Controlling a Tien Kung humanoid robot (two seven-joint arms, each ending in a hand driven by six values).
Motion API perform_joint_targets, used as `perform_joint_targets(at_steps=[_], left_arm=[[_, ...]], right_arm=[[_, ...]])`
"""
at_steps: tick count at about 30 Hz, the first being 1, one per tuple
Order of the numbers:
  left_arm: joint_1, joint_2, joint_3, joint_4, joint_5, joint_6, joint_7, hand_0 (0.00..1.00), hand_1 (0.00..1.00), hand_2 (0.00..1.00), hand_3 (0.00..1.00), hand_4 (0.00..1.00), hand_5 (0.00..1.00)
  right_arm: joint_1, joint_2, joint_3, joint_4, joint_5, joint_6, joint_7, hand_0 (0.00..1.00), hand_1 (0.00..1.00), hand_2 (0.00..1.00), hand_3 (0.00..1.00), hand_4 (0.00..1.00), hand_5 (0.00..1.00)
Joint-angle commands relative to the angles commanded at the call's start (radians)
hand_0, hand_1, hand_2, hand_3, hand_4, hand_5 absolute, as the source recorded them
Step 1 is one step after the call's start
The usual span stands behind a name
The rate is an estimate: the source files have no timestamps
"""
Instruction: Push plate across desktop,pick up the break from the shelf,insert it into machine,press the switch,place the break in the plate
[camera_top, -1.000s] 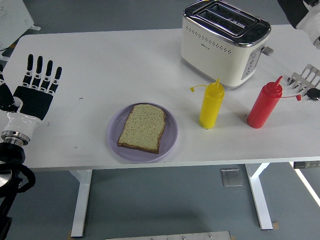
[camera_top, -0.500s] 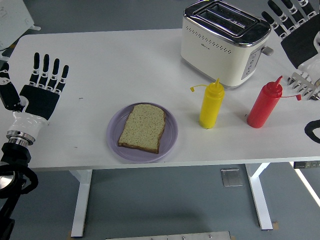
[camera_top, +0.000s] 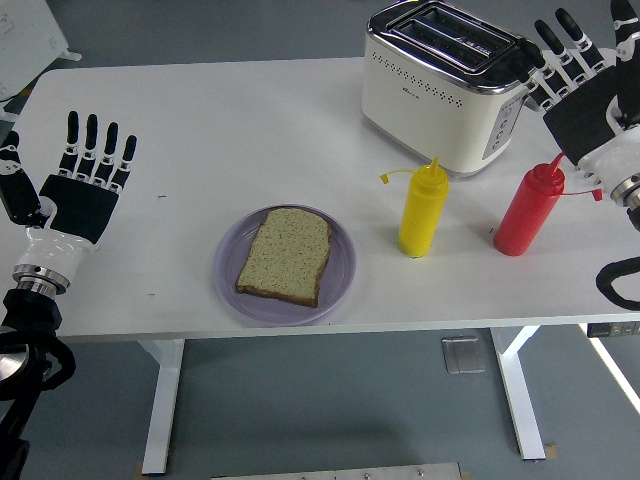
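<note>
Bread slice (camera_top: 285, 255) lies flat on purple plate (camera_top: 340, 283) at desk's (camera_top: 230, 130) near edge; toaster (camera_top: 447, 82) slots hold nothing visible; its small marking is illegible. Left robot hand (camera_top: 85, 172) and right robot hand (camera_top: 577, 75) both spread, empty.

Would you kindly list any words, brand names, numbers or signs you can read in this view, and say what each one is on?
Nothing can be read.
toaster: a small dark mark on its cream front, probably a brand, too small to read.
toaster's control panel: buttons with marks too blurred to read.
yellow bottle and red bottle: no labels visible.
</note>
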Motion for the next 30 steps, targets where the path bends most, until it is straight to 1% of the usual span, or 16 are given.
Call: perform_joint_targets(at_steps=[1, 13, 30], left_arm=[[0.0, 0.0, 0.0, 0.0, 0.0, 0.0, 0.0, 0.773, 0.713, 0.663, 0.681, 0.692, 0.998], [-0.002, 0.0, 0.003, 0.0, -0.005, 0.003, 0.0, 0.773, 0.714, 0.662, 0.68, 0.693, 0.998], [-0.003, 0.005, 0.018, -0.005, -0.013, 0.003, 0.001, 0.772, 0.714, 0.661, 0.68, 0.697, 0.998]], right_arm=[[-0.001, 0.0, -0.001, -0.001, 0.001, 0.0, 0.0, 0.795, 0.744, 0.721, 0.691, 0.813, 0.653], [-0.005, -0.004, -0.02, -0.007, 0.009, -0.001, 0.0, 0.795, 0.741, 0.72, 0.694, 0.809, 0.653], [-0.029, -0.007, -0.023, -0.011, 0.011, -0.003, 0.002, 0.795, 0.739, 0.718, 0.693, 0.812, 0.659]])
